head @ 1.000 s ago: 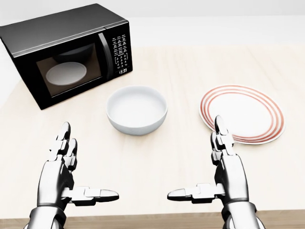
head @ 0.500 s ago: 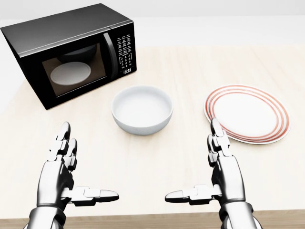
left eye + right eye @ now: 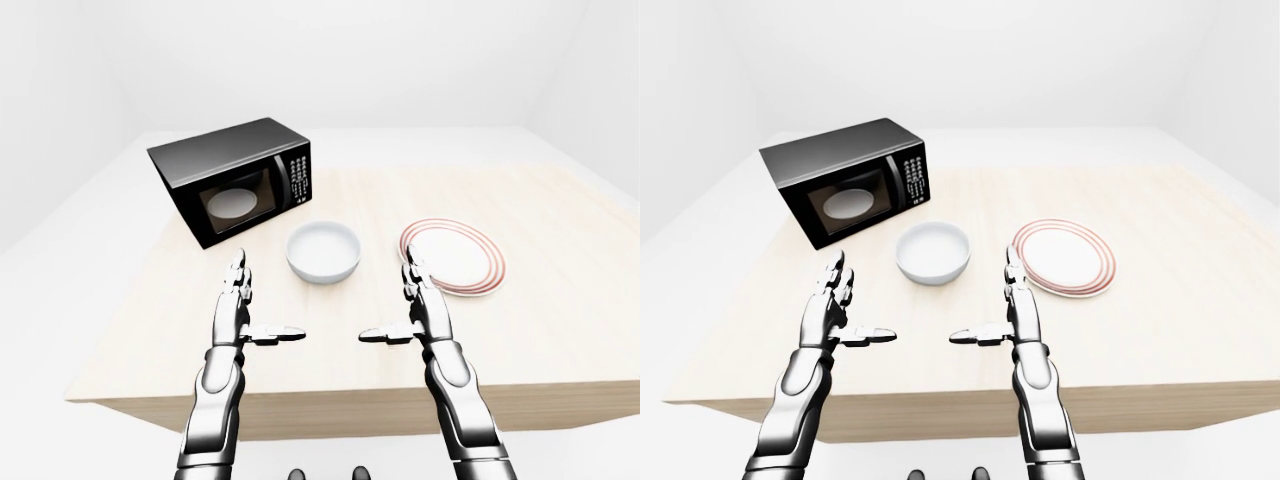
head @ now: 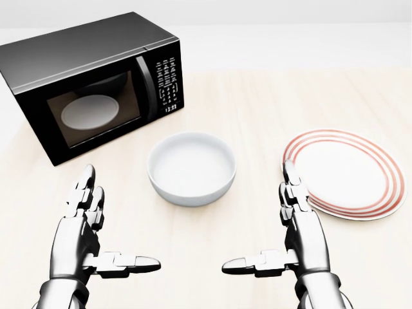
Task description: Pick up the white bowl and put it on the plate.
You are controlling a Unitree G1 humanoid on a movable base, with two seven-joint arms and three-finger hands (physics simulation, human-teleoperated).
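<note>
The head view looks steeply down, close on the microwave. Both eye views look from farther away, showing the same microwave and whole surface, slightly shifted sideways.

white bowl at table centre; plate at its 3 o'clock, microwave at 10 o'clock. left hand and right hand below, fingers spread, empty.

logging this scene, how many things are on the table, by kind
microwave: 1
white bowl: 1
red-ringed plate: 1
total: 3, on the wooden table
</note>
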